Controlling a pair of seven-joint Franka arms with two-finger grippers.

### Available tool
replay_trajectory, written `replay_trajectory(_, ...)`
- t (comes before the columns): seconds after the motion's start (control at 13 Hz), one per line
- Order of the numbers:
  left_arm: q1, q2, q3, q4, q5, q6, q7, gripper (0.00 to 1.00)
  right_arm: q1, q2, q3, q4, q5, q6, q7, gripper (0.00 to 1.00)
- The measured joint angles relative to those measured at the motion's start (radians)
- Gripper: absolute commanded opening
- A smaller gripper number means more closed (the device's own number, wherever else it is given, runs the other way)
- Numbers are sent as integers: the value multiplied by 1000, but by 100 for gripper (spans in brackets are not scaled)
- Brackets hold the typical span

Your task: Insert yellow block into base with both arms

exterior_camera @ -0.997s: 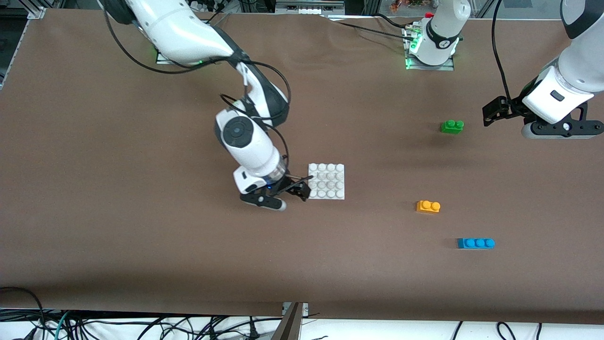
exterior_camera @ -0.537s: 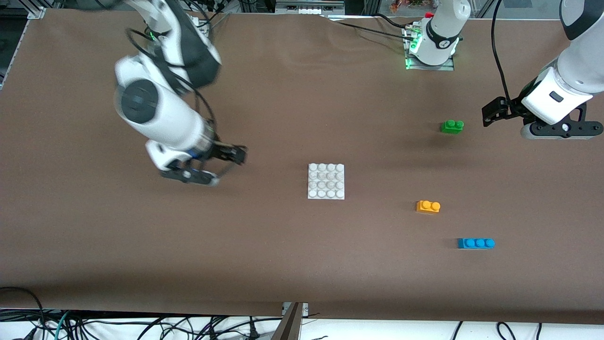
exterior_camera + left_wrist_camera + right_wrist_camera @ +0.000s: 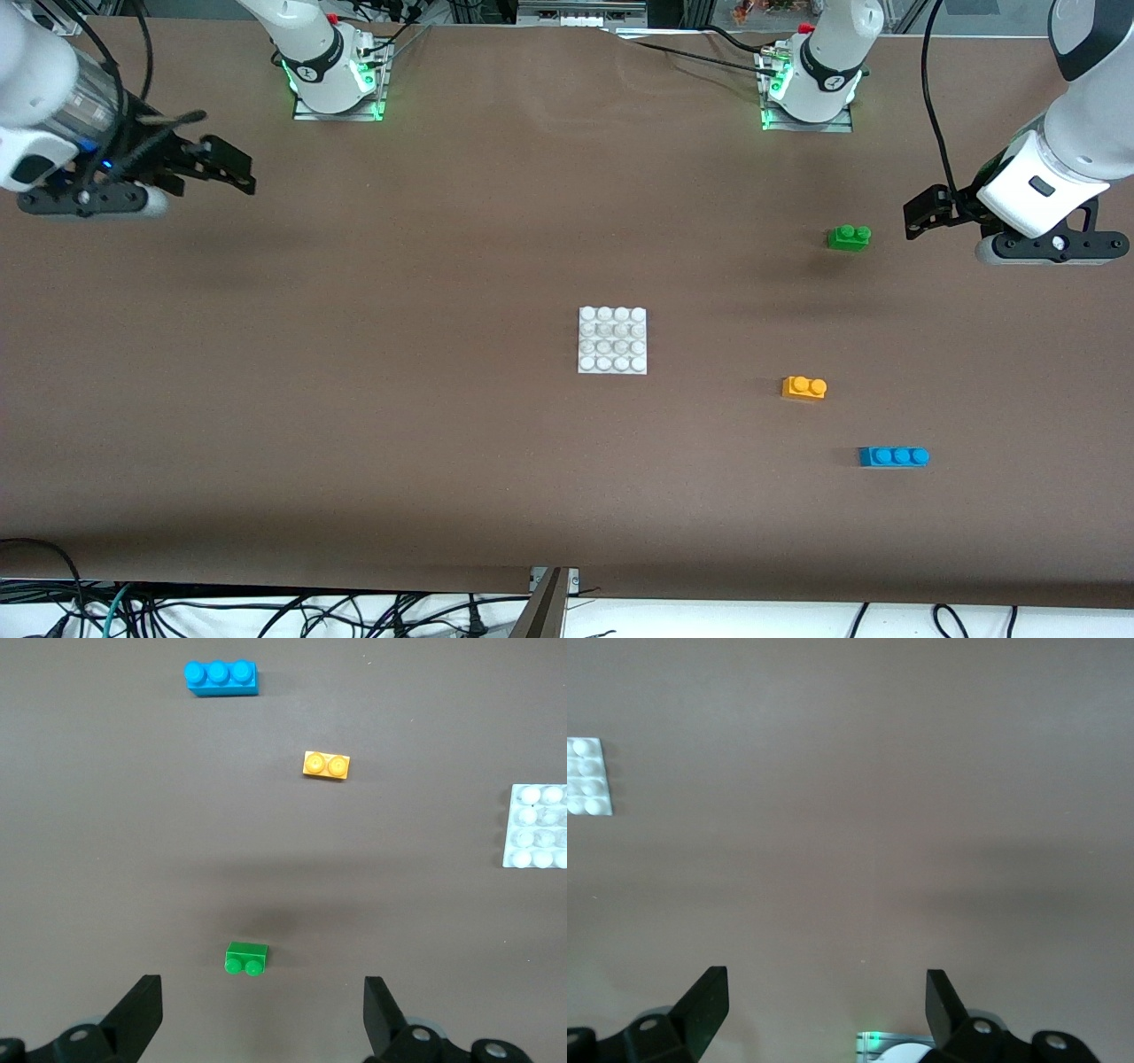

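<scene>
The base [image 3: 612, 340] lies flat near the middle of the brown desk [image 3: 354, 399], with nothing pressed onto its studs. The yellow block [image 3: 804, 387] sits on the desk toward the left arm's end, well apart from the base and slightly nearer the front camera than it. A blue brick [image 3: 893, 456] lies nearer the camera than the yellow block, and a green brick [image 3: 849, 237] lies farther from it.

The left hand [image 3: 261, 1005] hangs in the air, seemingly above the bare desk just beside the green brick, its fingers spread wide and holding nothing. The right hand [image 3: 826, 1001] is up over the desk at the right arm's end, far from every brick, also wide and empty.
</scene>
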Motion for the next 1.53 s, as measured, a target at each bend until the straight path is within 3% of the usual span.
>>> replay_trajectory(0.38,1,26,1,0,0,0,2,100,-8,-46,-88,-34,-59,2,-87,99)
replay_trajectory(0.77,6,131,4,-1,0,8,6,100,-10,-21,-95,-46,-91,12,-99,99)
replay_trajectory(1.53,11,531,-4,70,-19,456,128,100,-7,0,-83,-44,-91,18,-98,99)
